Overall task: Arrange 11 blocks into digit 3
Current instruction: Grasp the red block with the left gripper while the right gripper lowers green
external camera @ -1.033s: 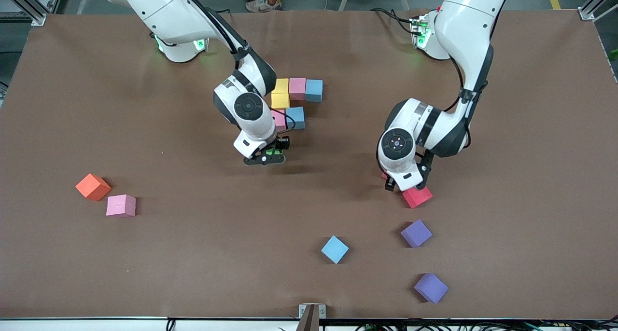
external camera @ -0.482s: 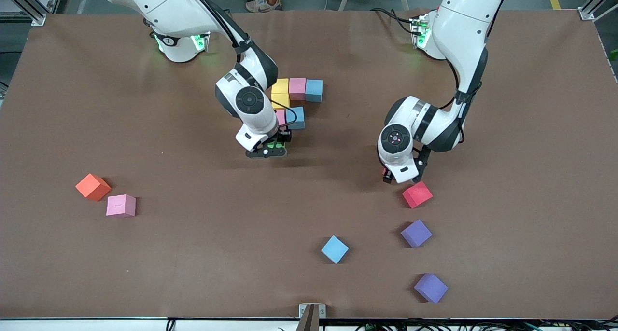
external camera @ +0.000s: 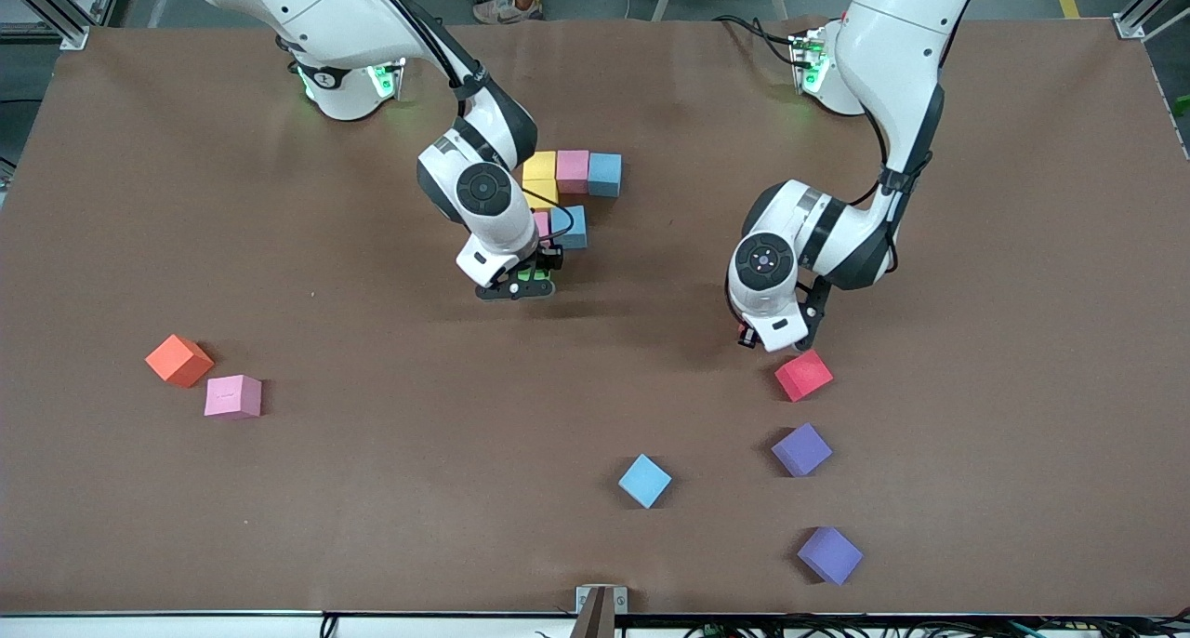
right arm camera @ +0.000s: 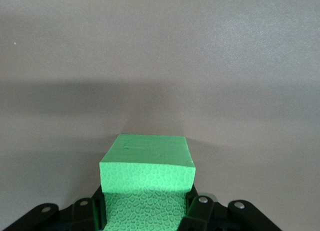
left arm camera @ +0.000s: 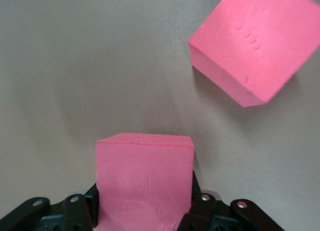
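Right gripper [external camera: 528, 282] pinches a green block [right arm camera: 146, 183] over the middle of the table [external camera: 325, 489], just at the camera-side end of the partial digit 3 [external camera: 564, 192]. That figure sits toward the robots' edge: yellow [external camera: 539, 166], pink [external camera: 573, 170] and light blue block [external camera: 605, 173] in a row, a second yellow block [external camera: 540, 194] below, then a pink [external camera: 542, 224] and a light blue cube [external camera: 571, 226], partly hidden by the arm.

Left gripper [external camera: 776, 340] is closing on a second red block [left arm camera: 145, 183], still on the table just beside the loose red block [external camera: 803, 375].

Loose on the camera-side half: two purple blocks [external camera: 801, 449] [external camera: 829, 554] toward the left arm's end, light blue block [external camera: 644, 480] near the middle of the front edge, pink block [external camera: 232, 396] touching the orange cube [external camera: 178, 360] toward the right arm's end.
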Robot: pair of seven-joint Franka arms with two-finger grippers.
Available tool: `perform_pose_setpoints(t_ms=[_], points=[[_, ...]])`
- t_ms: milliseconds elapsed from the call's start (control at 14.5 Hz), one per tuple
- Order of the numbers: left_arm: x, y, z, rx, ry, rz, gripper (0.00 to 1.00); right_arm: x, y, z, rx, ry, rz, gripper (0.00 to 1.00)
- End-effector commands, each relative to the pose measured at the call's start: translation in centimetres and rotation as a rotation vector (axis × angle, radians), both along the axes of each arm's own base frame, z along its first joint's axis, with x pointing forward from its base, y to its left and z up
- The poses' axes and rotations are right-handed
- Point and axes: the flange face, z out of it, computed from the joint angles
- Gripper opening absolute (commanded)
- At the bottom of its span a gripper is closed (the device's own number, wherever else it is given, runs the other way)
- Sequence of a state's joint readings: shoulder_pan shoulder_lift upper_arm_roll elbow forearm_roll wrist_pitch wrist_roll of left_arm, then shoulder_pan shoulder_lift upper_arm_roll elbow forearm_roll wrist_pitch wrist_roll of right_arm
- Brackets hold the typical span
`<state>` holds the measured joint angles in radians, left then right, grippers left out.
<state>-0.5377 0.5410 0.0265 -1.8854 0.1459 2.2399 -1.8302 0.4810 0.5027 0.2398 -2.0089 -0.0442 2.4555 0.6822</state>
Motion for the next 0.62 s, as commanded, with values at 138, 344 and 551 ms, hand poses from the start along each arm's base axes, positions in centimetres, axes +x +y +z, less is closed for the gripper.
perform_pose_setpoints(t_ms=[138,344,551], points=[[-1.2,-5.7,3.9,-0.027,-0.064,0.189,0.2,-1.8,-0.9,-1.0,-0.025,0.036,0.001,0.49],[-3.7,-10.3,4.7,-0.08,-0.052,0.313,0.2,-2.1,-1.1,-1.3,-0.032,0.043,-0.001,0.49],[-6.3,-14.9,4.8,-0.113,-0.036,0.397,0.2,-2.3,-1.2,-0.9,-0.033,0.04,0.0,0.5]])
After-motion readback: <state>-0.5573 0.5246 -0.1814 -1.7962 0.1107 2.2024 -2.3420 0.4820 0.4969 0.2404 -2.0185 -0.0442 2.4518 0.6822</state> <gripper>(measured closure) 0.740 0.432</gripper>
